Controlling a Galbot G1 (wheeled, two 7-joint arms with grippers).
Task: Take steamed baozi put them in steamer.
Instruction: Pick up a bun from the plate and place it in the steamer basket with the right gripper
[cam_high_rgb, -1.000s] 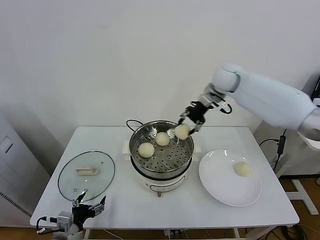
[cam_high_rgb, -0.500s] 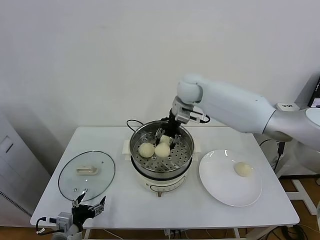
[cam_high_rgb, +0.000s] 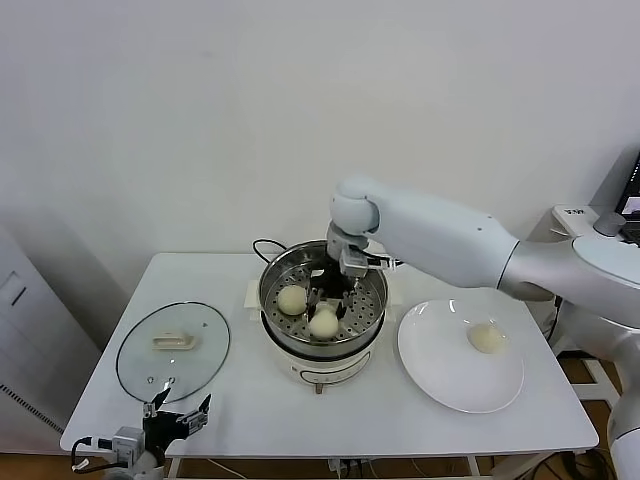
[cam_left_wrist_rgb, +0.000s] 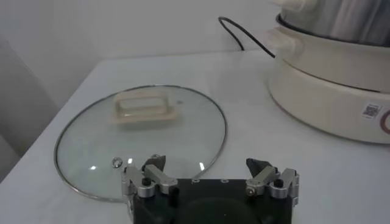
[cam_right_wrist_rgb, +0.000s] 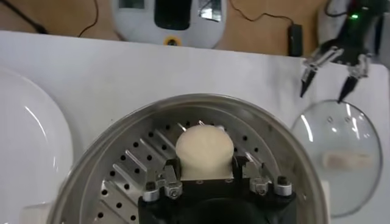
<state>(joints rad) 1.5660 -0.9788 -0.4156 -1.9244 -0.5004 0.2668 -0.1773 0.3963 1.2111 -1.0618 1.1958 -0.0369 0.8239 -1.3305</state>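
My right gripper (cam_high_rgb: 330, 308) reaches down inside the steamer (cam_high_rgb: 372, 315) and is shut on a cream-white baozi (cam_high_rgb: 323, 323), low over the front part of the perforated floor. In the right wrist view that baozi (cam_right_wrist_rgb: 204, 152) sits between the fingers of the right gripper (cam_right_wrist_rgb: 204, 163), with the steel basket (cam_right_wrist_rgb: 122, 176) around it. A second baozi (cam_high_rgb: 291, 299) lies at the basket's left. One more baozi (cam_high_rgb: 487, 338) rests on the white plate (cam_high_rgb: 445, 375). My left gripper (cam_high_rgb: 177, 418) hangs open and empty at the table's front left.
The glass lid (cam_high_rgb: 135, 360) with its cream handle (cam_left_wrist_rgb: 146, 109) lies flat on the left of the table, just beyond the left gripper (cam_left_wrist_rgb: 206, 163). The steamer's cream base (cam_left_wrist_rgb: 329, 67) and black cord (cam_high_rgb: 262, 245) are in the middle. The wall stands close behind.
The right gripper carried the baozi from above the steamer's far right rim down into the basket, toward its front. The left arm has not moved.
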